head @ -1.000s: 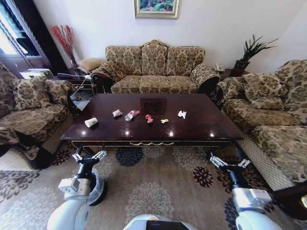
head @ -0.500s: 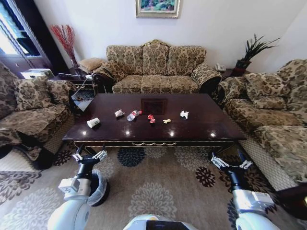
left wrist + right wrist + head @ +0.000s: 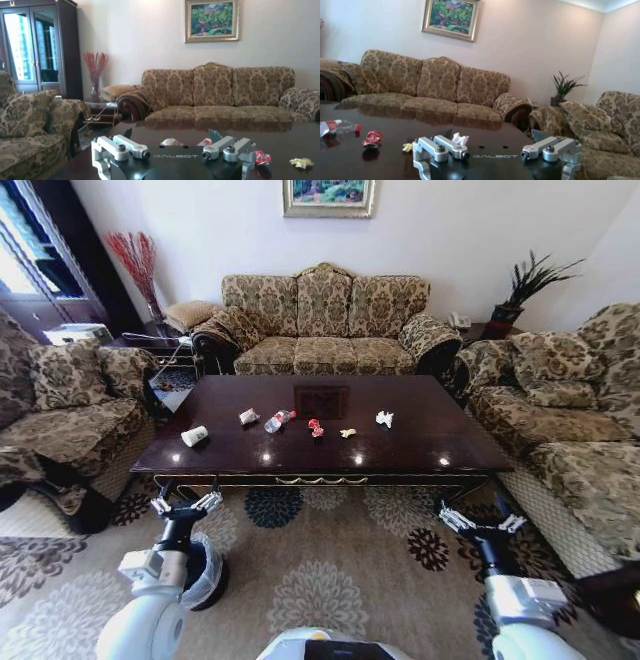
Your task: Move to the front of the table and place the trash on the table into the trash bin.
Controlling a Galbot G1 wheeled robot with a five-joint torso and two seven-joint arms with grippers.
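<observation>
Head view: left claw (image 3: 186, 504) and right claw (image 3: 476, 522), both spread wide and empty, hover short of the desk (image 3: 420, 442). Beyond them lies the trash (image 3: 278, 420); the trash bin (image 3: 207, 572) sits under the left arm.

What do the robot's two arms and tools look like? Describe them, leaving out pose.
Both arms are rounded, glossy white shells ending in a black wrist neck. The left tool and right tool match: a black body printed GALBOT in pale letters, with silver metal finger linkages joined by dark round pivots and bolts, and dark pointed fingertips. No loose cables are visible.
</observation>
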